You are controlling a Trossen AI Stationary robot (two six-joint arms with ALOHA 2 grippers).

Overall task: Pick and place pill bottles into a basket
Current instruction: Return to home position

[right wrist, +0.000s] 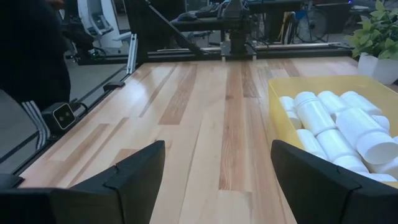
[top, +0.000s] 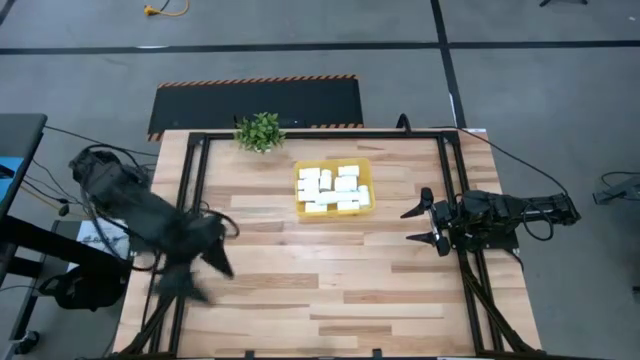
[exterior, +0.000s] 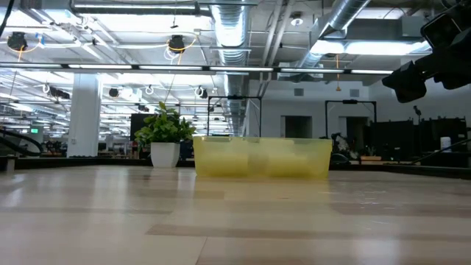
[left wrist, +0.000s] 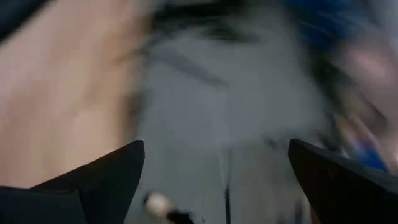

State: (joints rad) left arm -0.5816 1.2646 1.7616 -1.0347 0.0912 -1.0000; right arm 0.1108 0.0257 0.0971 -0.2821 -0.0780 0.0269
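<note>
The bottles are all in the basket, packed side by side and in places one on another. The basket sits on the table a little toward 12 o'clock from its middle, with the plant at its 11 o'clock, near but apart. No bottle shows on the bare wood in the high view, and none in the low view in front of the basket's yellow wall. By that, the picking is done and only parking the arms is left.

The right gripper hangs at about 4 o'clock from the basket, well apart from it, close to the table's 3 o'clock edge. Its fingers are spread with nothing between them. Its own camera looks past them along the boards, with the filled basket off to one side — a waiting pose, out of the other arm's way.

The left gripper is at about 7 o'clock from the basket, well apart, over the table's 8 o'clock corner. Its wrist view shows the two fingers wide apart and holding nothing — sensible, since an empty hand needs no grip for the run home.
</note>
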